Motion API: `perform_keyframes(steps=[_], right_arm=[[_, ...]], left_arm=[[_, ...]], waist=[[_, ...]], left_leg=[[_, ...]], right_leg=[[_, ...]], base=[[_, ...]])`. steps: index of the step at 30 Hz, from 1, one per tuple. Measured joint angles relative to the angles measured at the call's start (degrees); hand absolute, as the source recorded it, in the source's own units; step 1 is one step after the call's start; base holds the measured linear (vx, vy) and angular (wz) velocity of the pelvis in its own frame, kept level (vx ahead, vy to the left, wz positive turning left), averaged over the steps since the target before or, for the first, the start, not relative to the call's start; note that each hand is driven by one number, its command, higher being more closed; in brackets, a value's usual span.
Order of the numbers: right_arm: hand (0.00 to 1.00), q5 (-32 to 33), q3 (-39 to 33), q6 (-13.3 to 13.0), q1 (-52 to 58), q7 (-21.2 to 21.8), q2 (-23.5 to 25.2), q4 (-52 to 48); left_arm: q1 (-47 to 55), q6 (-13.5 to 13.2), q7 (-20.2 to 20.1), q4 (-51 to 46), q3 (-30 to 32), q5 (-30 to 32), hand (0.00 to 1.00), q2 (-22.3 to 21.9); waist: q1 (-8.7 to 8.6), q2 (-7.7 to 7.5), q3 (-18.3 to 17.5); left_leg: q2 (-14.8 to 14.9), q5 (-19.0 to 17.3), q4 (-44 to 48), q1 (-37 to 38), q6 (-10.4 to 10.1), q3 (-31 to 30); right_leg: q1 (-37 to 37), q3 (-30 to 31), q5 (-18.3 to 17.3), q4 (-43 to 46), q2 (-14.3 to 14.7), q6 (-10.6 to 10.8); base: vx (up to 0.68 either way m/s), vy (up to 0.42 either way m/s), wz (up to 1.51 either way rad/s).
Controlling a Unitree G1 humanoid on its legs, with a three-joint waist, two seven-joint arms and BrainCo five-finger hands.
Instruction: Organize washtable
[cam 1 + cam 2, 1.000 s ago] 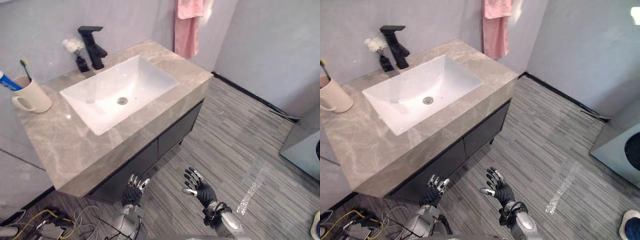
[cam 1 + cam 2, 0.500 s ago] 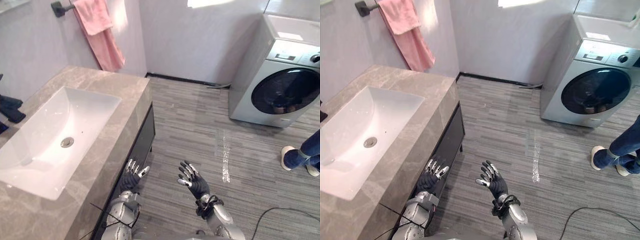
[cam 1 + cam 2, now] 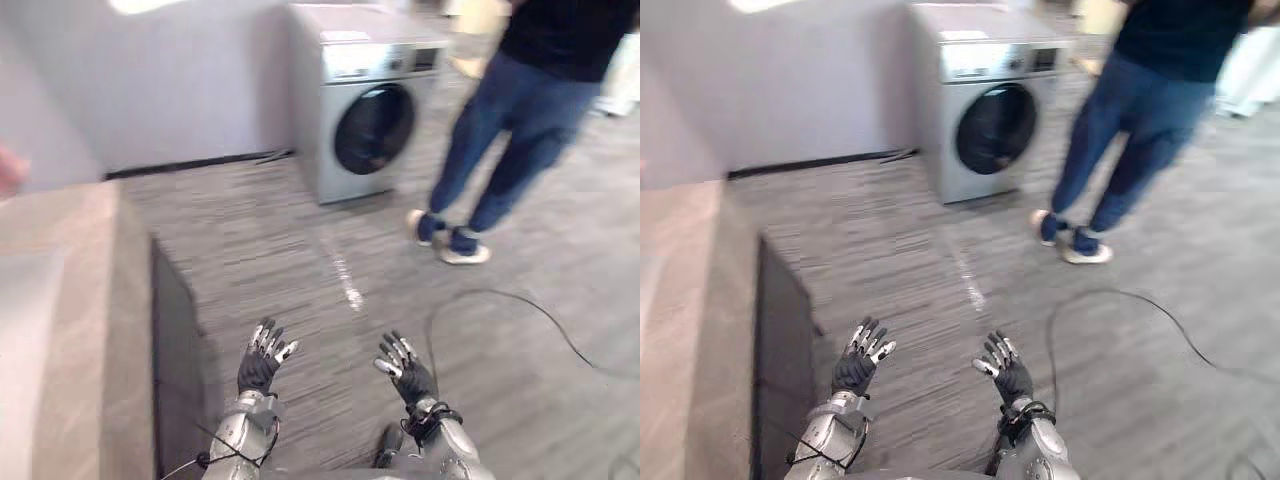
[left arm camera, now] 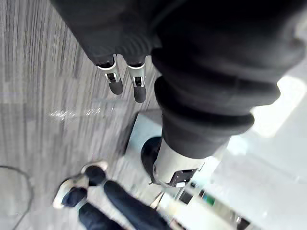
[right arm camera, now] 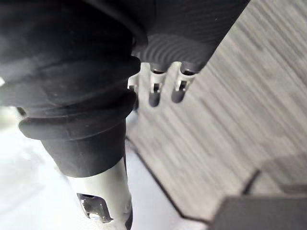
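The marble washtable [image 3: 60,330] runs along the left edge of the eye views, with its dark cabinet front [image 3: 175,370] below. My left hand [image 3: 262,362] is held low over the grey floor beside the cabinet, fingers spread and holding nothing. My right hand [image 3: 405,368] hangs level with it further right, also spread and holding nothing. In the left wrist view the fingers [image 4: 115,80] point straight out. In the right wrist view the fingers [image 5: 156,88] are straight as well.
A washing machine [image 3: 365,100] stands against the back wall. A person in jeans [image 3: 510,130] walks on the floor at the upper right, shoes [image 3: 450,240] near the machine. A black cable [image 3: 500,310] loops on the floor at right.
The camera has swung right: the tap has left the view, only a bit of the sink and pink towel still shows at the left edge, and the washing machine and the person now fill the upper part. Both hands keep their spread pose.
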Motion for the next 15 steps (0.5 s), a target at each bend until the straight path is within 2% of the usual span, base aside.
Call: perform_keyframes(steps=[1,2,3,4,5,6,7,8,9,10,11,14,15], right_arm=[[0.00,-0.13,-0.18,-0.13,-0.15,-0.51,-0.06,-0.68],[0.00,-0.25,-0.19,-0.13,-0.63,-0.60,-0.26,-0.83],[0.00,-0.61,-0.60,-0.17,-2.65,-0.77,-0.34,-0.86],[0.00,-1.43,-1.54,-0.58,-5.44,-0.97,-0.04,-0.72],[0.00,-1.64,-2.71,-1.02,-6.79,-1.27,-0.40,-0.72],[0.00,-2.09,-3.43,-1.25,-8.05,-1.82,-1.08,0.04],[0.00,-2.19,-3.53,-1.54,-9.04,-1.97,-1.87,1.38],[0.00,-2.18,-3.43,-1.56,-9.33,-2.46,-1.96,1.99],[0.00,-2.18,-3.34,-1.47,-9.67,-2.93,-2.13,2.41],[0.00,-2.09,-3.28,-1.48,-9.36,-3.13,-1.97,1.65],[0.00,-2.06,-3.44,-1.41,-7.96,-3.29,-2.23,1.42],[0.00,-1.98,-5.01,-1.27,-5.16,-3.73,-2.65,1.27],[0.00,-1.98,-6.12,-1.25,-4.49,-3.81,-2.84,1.27]], left_arm=[[0.07,0.06,0.17,0.08,0.43,0.02,0.00,-0.06],[0.00,0.08,0.32,0.08,0.94,0.02,0.00,-0.30],[-0.50,0.16,0.84,0.13,2.03,0.05,0.00,-0.39],[-1.59,0.13,1.10,0.38,3.28,0.08,0.00,-0.42],[-2.32,0.11,1.09,0.44,3.79,0.10,0.00,-1.37],[-2.34,0.16,1.29,0.43,4.61,0.10,0.00,-2.64],[-2.26,0.11,2.31,0.43,5.41,-0.05,0.00,-3.34],[-2.73,-0.01,2.66,0.68,6.02,-0.08,0.00,-3.32],[-2.97,-0.06,2.87,1.52,6.55,-0.11,0.00,-3.36],[-2.79,0.08,3.77,2.79,6.85,-0.12,0.00,-3.38],[-2.84,0.06,4.33,3.91,6.75,-0.26,0.00,-3.38],[-3.60,0.09,4.76,5.58,5.74,-0.87,0.00,-3.29],[-4.16,0.05,4.68,5.66,5.14,-1.09,0.00,-3.29]], waist=[[-0.27,-0.84,-0.50],[-0.20,-1.29,-0.80],[-0.16,-1.68,-0.49],[0.46,-0.70,-0.77],[0.24,0.40,-0.16],[0.00,0.28,-1.05],[-0.10,0.69,-1.53],[0.32,0.02,-1.70],[0.56,0.12,-1.63],[-0.33,0.98,-1.61],[-0.95,1.38,-1.56],[-1.84,0.38,-0.88],[-2.53,0.41,-0.75]], left_leg=[[-0.91,-0.04,0.32,1.87,-0.01,3.49],[-1.09,-0.04,1.38,2.00,0.00,5.63],[-0.52,0.70,5.35,0.90,1.03,9.09],[-0.94,-0.17,-0.95,-0.58,1.59,10.62],[-0.03,2.67,-3.06,-0.46,0.61,13.84],[-0.40,2.96,-3.39,-0.19,0.68,17.84],[-0.48,2.66,-3.47,-0.11,0.55,20.32],[-0.98,2.67,-3.48,0.45,0.00,23.07],[-0.27,3.14,-3.67,0.73,-0.63,24.47],[0.81,4.06,-3.24,0.37,-1.85,26.59],[1.77,4.06,-1.81,0.65,-1.87,28.27],[2.16,3.33,-2.38,0.46,-2.66,29.04],[2.46,6.14,-5.00,0.30,-2.72,28.91]], right_leg=[[0.78,-5.94,1.48,3.16,-2.03,-1.04],[0.44,-9.23,2.89,3.88,-2.12,-1.52],[0.10,-12.52,7.23,0.03,0.04,-6.03],[-0.28,-10.73,12.93,-8.96,4.53,-4.49],[-0.72,-13.26,7.19,-4.35,4.06,-6.40],[-0.72,-15.95,-1.00,5.05,1.03,-5.52],[1.71,-17.27,-6.11,9.03,-1.03,-0.06],[4.29,-15.63,-7.54,4.19,-0.45,5.23],[3.95,-14.28,-5.29,1.33,2.11,3.47],[4.85,-13.03,-1.92,-5.79,6.10,2.25],[6.11,-11.19,0.58,-10.79,8.96,1.98],[8.65,-9.40,2.44,-14.58,9.47,2.21],[9.24,-8.64,2.76,-15.04,9.80,2.63]], base=[[0.11,0.007,-1.97],[0.03,-0.001,-2.21],[-0.09,-0.014,-2.54],[-0.21,-0.031,-2.36],[-0.24,-0.038,-1.95],[-0.13,-0.051,-1.41],[-0.01,-0.064,-1.60],[0.09,-0.066,-1.40],[0.11,-0.076,-1.25],[0.17,-0.101,-1.12],[0.13,-0.082,-0.87],[0.04,-0.040,-0.38],[0.01,0.002,-0.38]])
